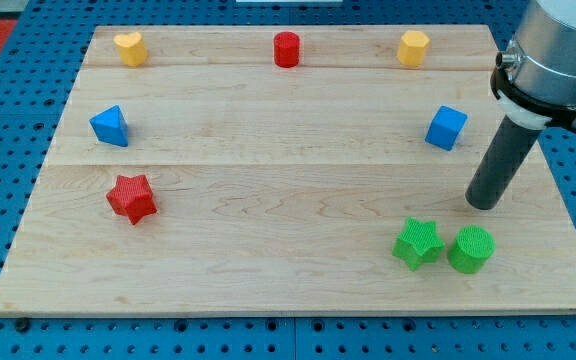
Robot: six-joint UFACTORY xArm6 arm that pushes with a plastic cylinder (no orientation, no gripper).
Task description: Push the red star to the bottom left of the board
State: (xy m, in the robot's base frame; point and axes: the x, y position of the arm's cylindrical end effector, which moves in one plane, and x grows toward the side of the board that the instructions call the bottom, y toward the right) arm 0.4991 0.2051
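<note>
The red star [132, 197] lies on the wooden board [288, 260] at the view's left, a little below mid-height. My tip [484, 204] rests on the board at the far right, well apart from the red star. It stands just above the green cylinder [470, 249] and below-right of the blue cube [446, 127].
A green star [418, 243] sits beside the green cylinder at the lower right. A blue triangle [110, 126] is above the red star. Along the top edge are a yellow block [130, 47], a red cylinder [286, 49] and a second yellow block [414, 47].
</note>
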